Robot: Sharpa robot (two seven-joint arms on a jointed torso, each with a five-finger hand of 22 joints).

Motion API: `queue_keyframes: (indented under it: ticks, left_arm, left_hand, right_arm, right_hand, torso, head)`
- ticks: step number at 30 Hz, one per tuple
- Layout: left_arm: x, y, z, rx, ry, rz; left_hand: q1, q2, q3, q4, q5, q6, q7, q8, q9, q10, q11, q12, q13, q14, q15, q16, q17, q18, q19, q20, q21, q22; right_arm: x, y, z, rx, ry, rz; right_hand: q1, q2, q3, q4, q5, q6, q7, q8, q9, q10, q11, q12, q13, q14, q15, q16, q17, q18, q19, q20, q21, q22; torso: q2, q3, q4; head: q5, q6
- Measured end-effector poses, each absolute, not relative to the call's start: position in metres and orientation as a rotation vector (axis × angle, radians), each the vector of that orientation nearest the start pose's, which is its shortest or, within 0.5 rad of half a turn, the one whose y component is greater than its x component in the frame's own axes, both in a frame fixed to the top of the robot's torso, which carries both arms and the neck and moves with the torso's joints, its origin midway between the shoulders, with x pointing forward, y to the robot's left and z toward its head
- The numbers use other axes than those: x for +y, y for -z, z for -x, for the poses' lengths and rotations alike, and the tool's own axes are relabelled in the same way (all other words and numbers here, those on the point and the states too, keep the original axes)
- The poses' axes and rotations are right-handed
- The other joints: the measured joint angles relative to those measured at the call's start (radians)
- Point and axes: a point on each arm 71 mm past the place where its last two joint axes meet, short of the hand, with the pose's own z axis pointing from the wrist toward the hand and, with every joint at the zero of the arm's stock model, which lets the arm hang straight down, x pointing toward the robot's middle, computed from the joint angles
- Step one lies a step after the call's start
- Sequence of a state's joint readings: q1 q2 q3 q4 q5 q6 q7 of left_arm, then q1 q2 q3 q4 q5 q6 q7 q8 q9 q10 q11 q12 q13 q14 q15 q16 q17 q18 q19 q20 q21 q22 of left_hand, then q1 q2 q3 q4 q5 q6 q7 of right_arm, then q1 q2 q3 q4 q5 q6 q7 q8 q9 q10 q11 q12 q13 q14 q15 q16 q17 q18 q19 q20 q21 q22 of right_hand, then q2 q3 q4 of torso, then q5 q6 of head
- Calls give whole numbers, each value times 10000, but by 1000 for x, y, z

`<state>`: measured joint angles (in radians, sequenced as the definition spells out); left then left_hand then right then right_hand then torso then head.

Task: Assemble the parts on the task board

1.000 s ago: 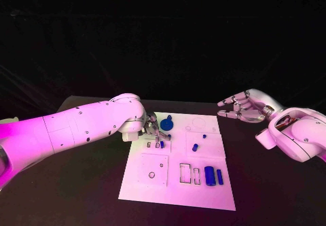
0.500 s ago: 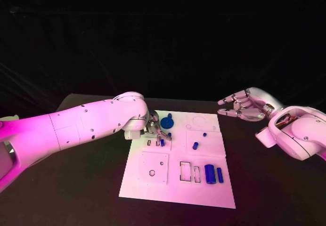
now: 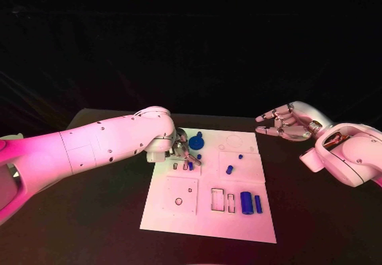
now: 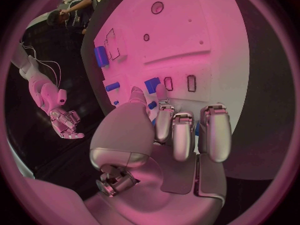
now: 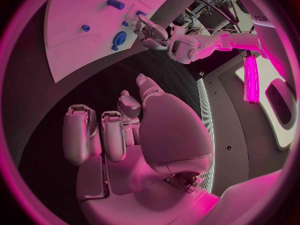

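The white task board (image 3: 208,218) lies in the middle of the black table (image 3: 95,221), its long side running away from the robot. The left hand (image 3: 181,152) is over the board's far left part, fingers pointing down at a small blue part (image 3: 190,165) that stands just beside two narrow slots. In the left wrist view the fingertips (image 4: 164,111) are close round that blue part (image 4: 152,84), but whether they grip it I cannot tell. A round blue part (image 3: 196,143) lies just beyond the hand on the board. Two more small blue parts (image 3: 229,170) sit near the board's middle right, and two blue cylinders (image 3: 247,203) lie side by side at the near right, next to rectangular cut-outs. The right hand (image 3: 285,125) hangs above the table, off the board's far right corner, fingers loosely curled and apart, holding nothing; the right wrist view shows its palm (image 5: 167,135) bare
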<state>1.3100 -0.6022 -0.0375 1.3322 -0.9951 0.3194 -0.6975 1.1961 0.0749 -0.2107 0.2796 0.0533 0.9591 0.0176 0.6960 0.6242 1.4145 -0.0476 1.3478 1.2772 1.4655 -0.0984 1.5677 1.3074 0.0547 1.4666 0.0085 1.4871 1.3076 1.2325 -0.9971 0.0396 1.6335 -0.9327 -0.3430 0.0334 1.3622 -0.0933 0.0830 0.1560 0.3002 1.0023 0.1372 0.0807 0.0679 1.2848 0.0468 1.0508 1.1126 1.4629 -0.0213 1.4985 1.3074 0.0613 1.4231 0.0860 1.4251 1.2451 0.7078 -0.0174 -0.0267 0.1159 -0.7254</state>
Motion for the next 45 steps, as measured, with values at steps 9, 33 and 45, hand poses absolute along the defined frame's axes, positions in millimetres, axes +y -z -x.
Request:
queue_keyframes:
  ticks: [9, 33, 45]
  left_arm:
    - [154, 193, -517, 24606, 2672, 1052]
    - [151, 192, -518, 24587, 2716, 1009]
    - [154, 192, -515, 24449, 2904, 1369]
  left_hand:
    - [249, 37, 151, -37, 0, 0, 0, 0, 119, 29, -29, 33, 39, 0, 1, 0, -1, 0, 0, 0, 0, 0]
    - [1667, -612, 2795, -684, 857, -401, -32, -677, 255, -7, -38, -182, 780, 0, -72, 0, 6, 0, 0, 1, 0, -2]
    - [1097, -2229, 6773, 434, 1694, -390, 183, -862, 1012, 42, -6, -414, -49, 16, -17, 0, 5, -1, 0, 1, 0, -2]
  right_arm:
    - [-244, 130, -478, 16001, -9687, -3114]
    - [-243, 132, -479, 16050, -9691, -3125]
    - [-244, 134, -479, 16117, -9673, -3141]
  right_hand:
    - [0, 0, 0, 0, 0, 0, 0, 0, 0, 0, 0, 0, 0, 0, 0, 0, -1, -1, 0, 0, 0, 0]
    - [0, 0, 0, 0, 0, 0, 0, 0, 0, 0, 0, 0, 1, 0, 0, 0, 6, 0, 0, 0, 0, 1]
    - [-1, 0, 0, 0, -1, 0, 0, 0, -1, 0, 1, 0, 1, 0, 0, 0, 4, 0, 0, 0, 0, 1]
  torso:
    - [5, 7, -6]
    - [11, 7, -6]
    - [11, 16, -4]
  head:
    - [18, -12]
    - [26, -74]
    - [45, -98]
